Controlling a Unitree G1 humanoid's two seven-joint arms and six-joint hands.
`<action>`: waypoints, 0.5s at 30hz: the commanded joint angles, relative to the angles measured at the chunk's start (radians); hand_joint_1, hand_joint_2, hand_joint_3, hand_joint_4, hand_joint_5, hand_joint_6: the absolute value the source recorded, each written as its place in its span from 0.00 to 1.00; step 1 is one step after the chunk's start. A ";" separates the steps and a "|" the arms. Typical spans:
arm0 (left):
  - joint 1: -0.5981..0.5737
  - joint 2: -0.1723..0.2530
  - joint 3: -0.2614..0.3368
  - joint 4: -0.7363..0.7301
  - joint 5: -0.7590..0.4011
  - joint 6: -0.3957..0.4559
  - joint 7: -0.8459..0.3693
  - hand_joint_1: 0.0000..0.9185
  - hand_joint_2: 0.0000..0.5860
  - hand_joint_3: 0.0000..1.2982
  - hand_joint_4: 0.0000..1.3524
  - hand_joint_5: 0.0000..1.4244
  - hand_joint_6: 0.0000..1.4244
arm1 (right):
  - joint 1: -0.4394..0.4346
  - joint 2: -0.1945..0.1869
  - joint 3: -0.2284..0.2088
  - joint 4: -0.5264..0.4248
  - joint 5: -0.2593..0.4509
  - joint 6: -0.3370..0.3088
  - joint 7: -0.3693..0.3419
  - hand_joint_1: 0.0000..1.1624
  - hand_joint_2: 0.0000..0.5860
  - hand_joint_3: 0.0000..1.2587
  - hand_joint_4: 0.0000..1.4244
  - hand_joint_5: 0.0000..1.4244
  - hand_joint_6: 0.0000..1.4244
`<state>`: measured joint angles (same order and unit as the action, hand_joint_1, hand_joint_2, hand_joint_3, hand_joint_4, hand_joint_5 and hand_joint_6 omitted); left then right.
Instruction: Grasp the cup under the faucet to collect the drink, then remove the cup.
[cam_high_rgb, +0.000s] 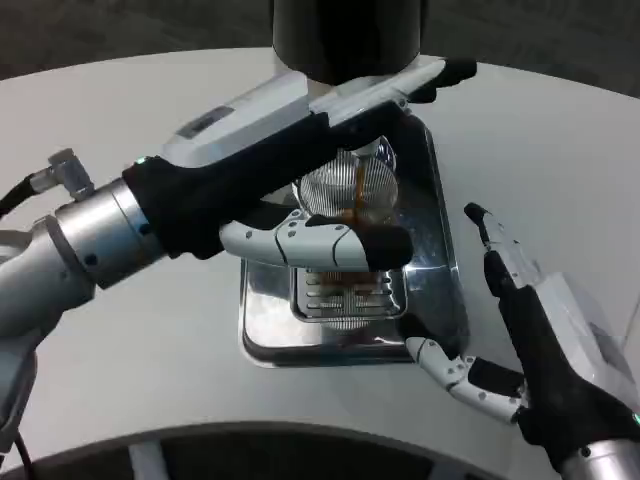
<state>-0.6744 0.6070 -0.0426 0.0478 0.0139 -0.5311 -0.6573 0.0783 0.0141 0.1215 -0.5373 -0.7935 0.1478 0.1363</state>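
Across the white round table (560, 150) a dark floor showed at the far edge. A black dispenser (348, 35) stood at the far middle, above a shiny steel drip tray (440, 260). The left hand (300, 150) reached in from the left, its fingers wrapped around the clear ribbed cup (352, 190), which stood on the tray under the faucet with a thin brown stream (358, 195) falling into it. The right hand (530, 330) hovered near right of the tray, fingers spread, holding nothing.
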 joint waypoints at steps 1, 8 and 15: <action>0.028 0.022 -0.014 -0.002 0.026 0.019 -0.015 0.00 0.19 0.00 0.00 0.04 0.01 | -0.070 -0.032 -0.023 0.091 0.070 -0.006 -0.039 0.54 0.42 0.00 0.00 0.00 0.00; 0.023 0.024 -0.018 -0.004 0.026 0.028 -0.016 0.00 0.19 0.00 0.00 0.04 0.01 | -0.186 -0.061 -0.012 0.249 0.156 -0.039 -0.092 0.57 0.37 0.00 0.00 0.00 0.00; 0.023 0.029 -0.020 -0.005 0.028 0.030 -0.017 0.00 0.19 0.00 0.00 0.04 0.00 | -0.298 -0.084 -0.008 0.407 0.246 -0.091 -0.134 0.59 0.35 0.00 0.00 0.00 0.00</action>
<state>-0.6746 0.6145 -0.0469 0.0390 0.0126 -0.5175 -0.6559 -0.1879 -0.0606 0.1072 -0.1768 -0.5714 0.0835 0.0309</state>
